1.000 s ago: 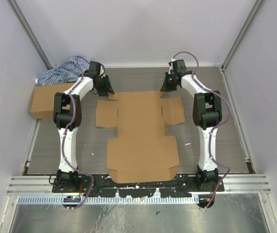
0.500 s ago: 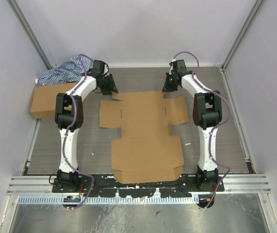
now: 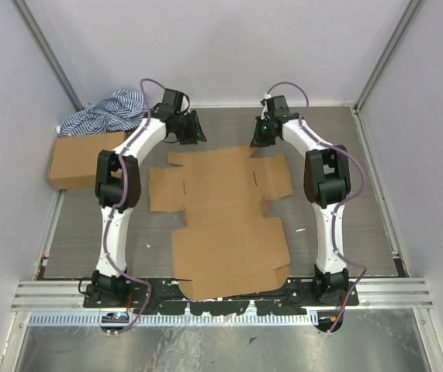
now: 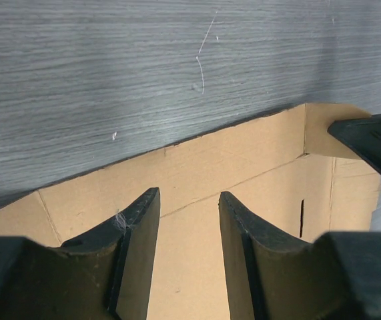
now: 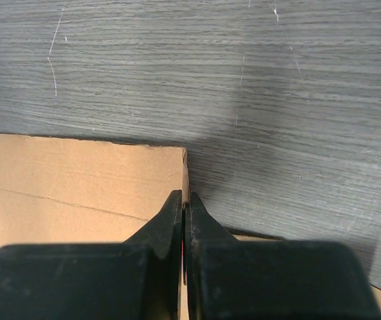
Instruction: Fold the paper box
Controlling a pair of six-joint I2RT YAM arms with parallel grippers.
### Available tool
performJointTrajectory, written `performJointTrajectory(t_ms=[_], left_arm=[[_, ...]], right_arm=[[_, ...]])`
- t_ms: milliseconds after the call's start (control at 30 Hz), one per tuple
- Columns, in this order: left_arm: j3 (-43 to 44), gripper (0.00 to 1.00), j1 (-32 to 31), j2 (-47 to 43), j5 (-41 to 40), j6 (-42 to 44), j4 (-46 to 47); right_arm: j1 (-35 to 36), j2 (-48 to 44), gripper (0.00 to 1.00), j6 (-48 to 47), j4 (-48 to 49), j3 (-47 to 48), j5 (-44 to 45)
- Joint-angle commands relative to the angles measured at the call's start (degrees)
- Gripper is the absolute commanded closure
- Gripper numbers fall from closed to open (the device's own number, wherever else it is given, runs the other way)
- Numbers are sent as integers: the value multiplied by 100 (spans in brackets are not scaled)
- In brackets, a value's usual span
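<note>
Top view: the box [image 3: 225, 225] lies unfolded and flat on the table [image 3: 345, 209], between the two arms, its flaps spread out to the sides. The left gripper [image 4: 189, 200] hangs over the far flap near its left end, jaws apart with nothing between them. The right gripper [image 5: 185, 200] sits at the right corner of that same flap, fingers pressed together on the card's edge; whether they pinch it cannot be told. A small box [image 3: 81, 159] and a striped cloth [image 3: 101, 112] lie at far left.
</note>
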Motion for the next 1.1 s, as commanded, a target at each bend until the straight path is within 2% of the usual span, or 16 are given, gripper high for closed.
performJointTrajectory(t_ms=[0, 133, 200, 300, 433, 633, 1067], left_arm=[[249, 52, 56, 203, 110, -45, -176], [42, 53, 62, 130, 24, -14, -226], [-202, 53, 67, -120, -292, 76, -165], [-537, 47, 172, -508, -818, 171, -189], [-1019, 40, 512, -847, -1047, 117, -292], [-1489, 38, 782, -1066, -911, 183, -227], [-1490, 43, 774, -638, -258, 0, -77]], right_arm=[[55, -256, 96, 0, -26, 230, -146], [74, -262, 94, -1, -32, 247, -110], [77, -247, 94, 3, -94, 295, -31], [71, -188, 95, 7, -194, 384, 115], [72, -140, 95, 16, -267, 445, 186], [77, -115, 95, 17, -263, 438, 161], [76, -113, 95, 16, -263, 429, 125]])
